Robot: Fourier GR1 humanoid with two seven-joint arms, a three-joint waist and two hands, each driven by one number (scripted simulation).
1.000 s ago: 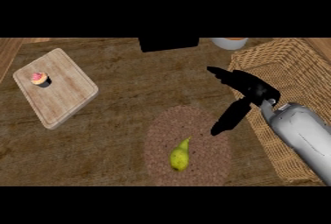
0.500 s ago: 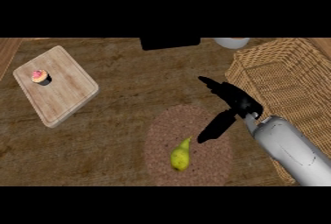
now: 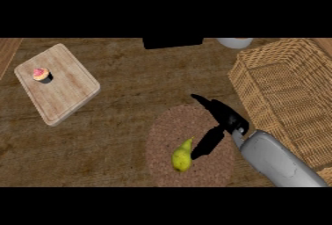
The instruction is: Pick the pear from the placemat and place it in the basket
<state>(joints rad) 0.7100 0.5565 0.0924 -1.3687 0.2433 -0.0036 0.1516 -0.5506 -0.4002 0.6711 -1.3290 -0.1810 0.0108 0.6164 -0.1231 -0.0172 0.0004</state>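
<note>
A kitchen, by the look of it. Dark wooden counter (image 3: 117, 132) filling the view. On the left, a pale wooden cutting board (image 3: 62, 88) with a pink-frosted cupcake (image 3: 42, 75) on it. Lower middle, a round woven placemat (image 3: 162, 140) with a yellow-green pear (image 3: 182, 156) lying on it. At right, a large wicker basket (image 3: 285, 96). At the far edge, part of a white bowl (image 3: 235, 42) and some black object (image 3: 172, 42), too cropped to identify.

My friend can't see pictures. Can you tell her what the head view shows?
The robot's right hand hangs open over a round placemat, just right of a yellow-green pear lying on it. A wicker basket sits at the right. At the left, a cupcake stands on a wooden board.
</note>
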